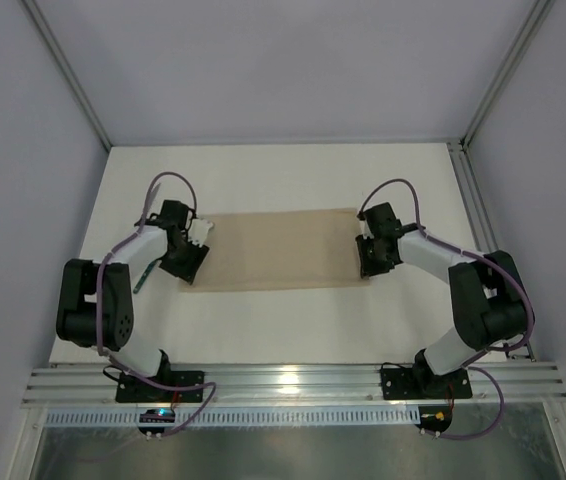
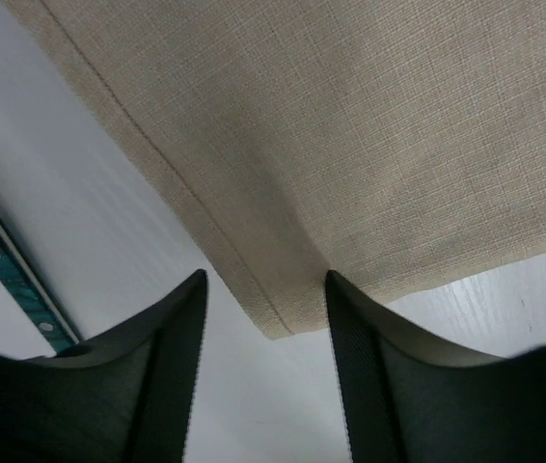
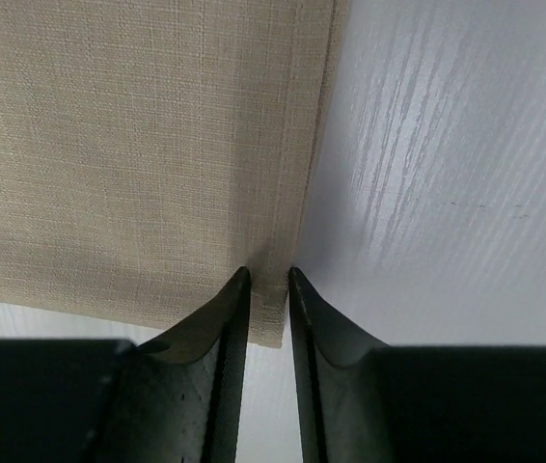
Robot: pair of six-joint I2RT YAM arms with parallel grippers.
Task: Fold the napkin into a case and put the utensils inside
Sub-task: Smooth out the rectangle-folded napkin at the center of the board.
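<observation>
The beige-tan napkin [image 1: 278, 250] lies flat on the white table as a wide rectangle between my two arms. My left gripper [image 1: 185, 262] is low over its near-left corner, open, with the corner [image 2: 283, 309] lying between the spread fingertips of the left gripper [image 2: 265, 289]. My right gripper [image 1: 373, 262] is at the near-right corner. In the right wrist view the right gripper [image 3: 268, 280] has its jaws closed narrowly on the hemmed edge of the napkin [image 3: 128, 145]. A teal-handled utensil [image 2: 13, 289] lies left of the napkin, also in the top view [image 1: 144, 272]; its metal end and the other utensil are hidden.
The white table [image 1: 283, 180] is walled by grey panels at the back and sides. An aluminium rail [image 1: 293, 382] runs along the near edge, where both arm bases are bolted.
</observation>
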